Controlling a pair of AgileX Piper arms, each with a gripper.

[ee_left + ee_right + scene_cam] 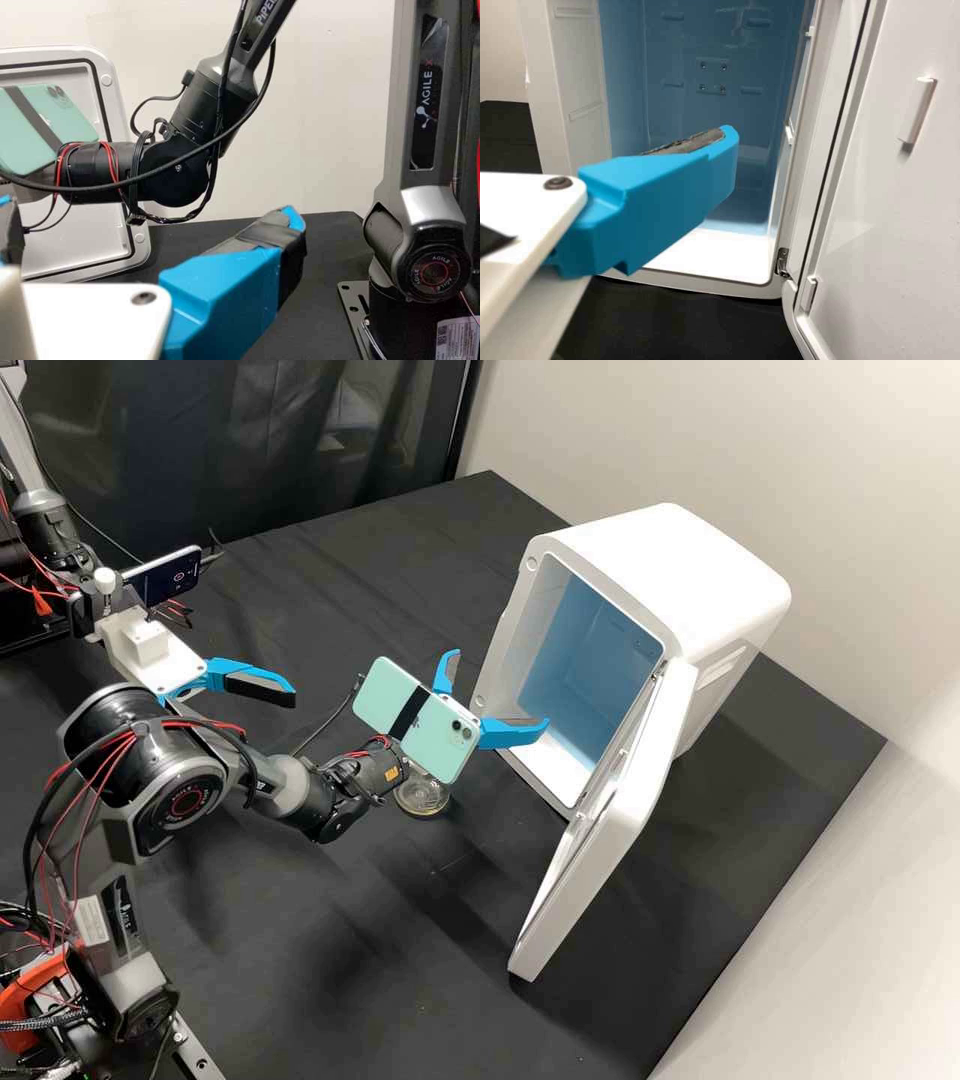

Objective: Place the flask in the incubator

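Note:
The white incubator (690, 580) with a blue inside stands at the bench's far right, its door (600, 810) swung wide toward the near side. A small clear flask (425, 797) stands on the black bench just before the opening, under my right arm's wrist. My right gripper (480, 700) hangs open above it at the opening, with nothing between its fingers. One of its blue fingers (660, 195) points into the blue chamber (705, 75). My left gripper (245, 682) is open and bare, raised over the bench's far left, its finger (240, 285) aimed toward the right arm (150, 172).
A mint-green phone (420, 718) rides on the right wrist and a dark phone (165, 575) on the left. The open door (885, 187) stands close beside the right gripper. The bench edge (800, 840) runs just past the incubator.

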